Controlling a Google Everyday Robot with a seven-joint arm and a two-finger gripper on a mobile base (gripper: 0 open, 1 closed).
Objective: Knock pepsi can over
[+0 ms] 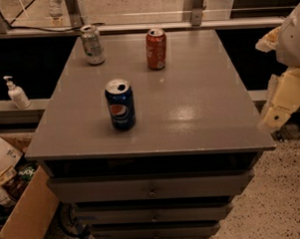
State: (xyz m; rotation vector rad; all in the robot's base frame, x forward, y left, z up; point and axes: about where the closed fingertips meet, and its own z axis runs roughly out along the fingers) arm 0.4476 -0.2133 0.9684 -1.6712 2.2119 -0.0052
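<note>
Taking the middle of the grey table top [199, 94] as the hub of a dial, with twelve o'clock at its far edge, the pepsi can [120, 105] stands upright at about eight o'clock, on the near-left part of the surface and well in from every edge. It is dark blue, its round red-white-blue logo faces the camera, and its silver top shows an opened mouth. Nothing touches it. At eleven o'clock, close to the far-left corner, a silver-grey can [92, 45] stands upright, and at roughly twelve o'clock an orange-red can [156, 49] stands upright too, near the silver one but apart from it; both are well apart from the pepsi can. The gripper [277, 113], a cream-coloured piece at the end of the pale arm [293, 35], hangs at three o'clock, off the right edge of the table and beside it, touching neither the surface nor any can; how wide it stands I cannot tell from this angle. Below the top, at six o'clock, the fronts of grey drawers [150, 188] are stacked. At nine o'clock, past the left edge, a white pump bottle [15, 92] sits on a ledge, and at seven o'clock a cardboard box [24, 216] lies on the speckled floor [288, 205].
</note>
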